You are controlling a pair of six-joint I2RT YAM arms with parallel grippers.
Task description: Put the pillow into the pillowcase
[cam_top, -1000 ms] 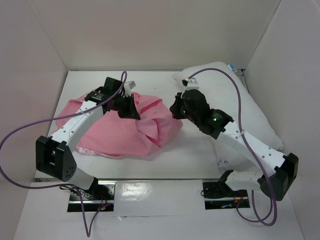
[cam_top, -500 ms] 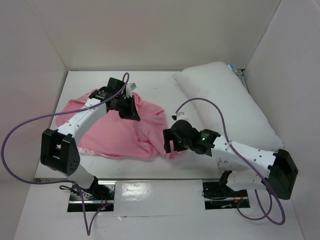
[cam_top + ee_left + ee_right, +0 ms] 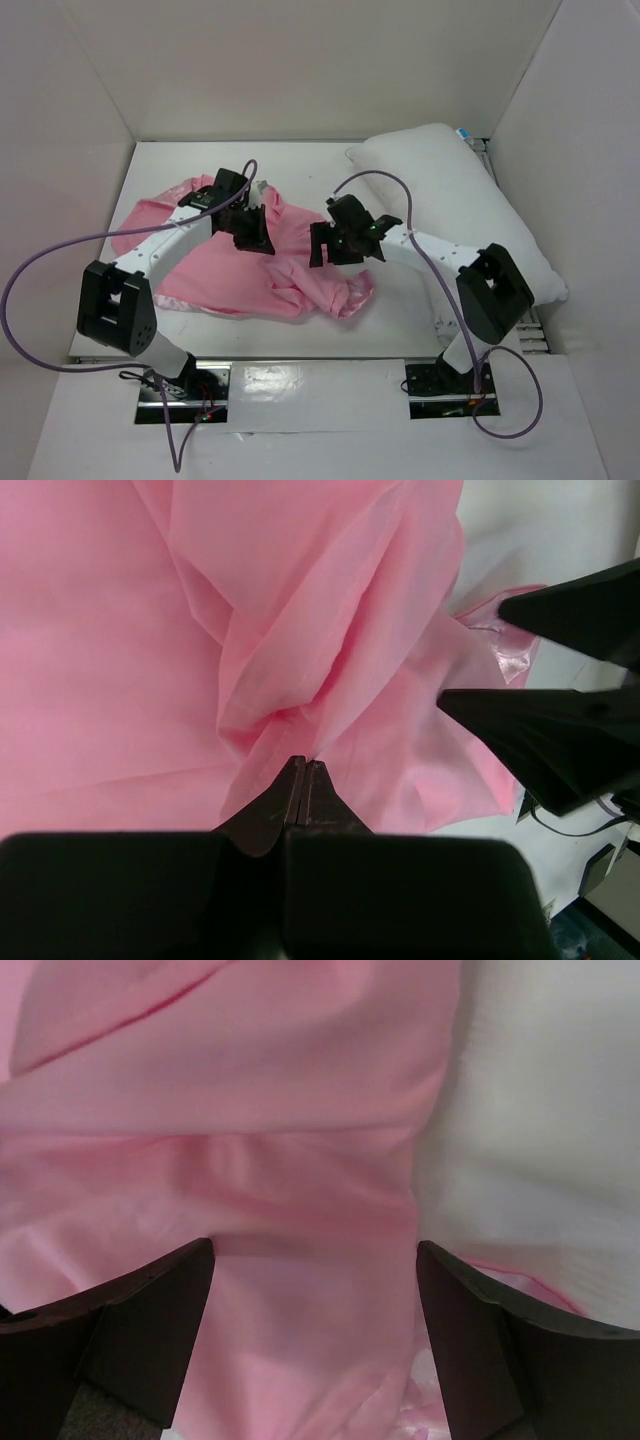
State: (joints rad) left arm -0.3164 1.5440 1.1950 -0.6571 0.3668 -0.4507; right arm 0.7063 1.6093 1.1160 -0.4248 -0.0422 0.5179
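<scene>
Top external view shows the right gripper (image 3: 325, 242) has swung from the near edge of the pillowcase (image 3: 215, 275) back up to its right side within the last half second, the right arm (image 3: 440, 255) now folded tightly at its elbow. The cloth's near right corner trails out further toward the front than a second ago. The left gripper (image 3: 303, 778) has hardly shifted and stays pinched tight on a raised fold of pink satin near the sack's far middle. From the right wrist, the right gripper (image 3: 312, 1335) hangs with its jaws spread wide over pink cloth, gripping nothing. I judge the arms are still hunting for the sack's mouth, so the task is at an early stage. The pillow (image 3: 455, 195) lies untouched at the far right of the table (image 3: 300, 170), against the side wall and apart from the pillowcase. What stands in the way: the cloth is bunched in overlapping folds, no open mouth shows in any view, and the folded right arm lies between cushion and sack.
</scene>
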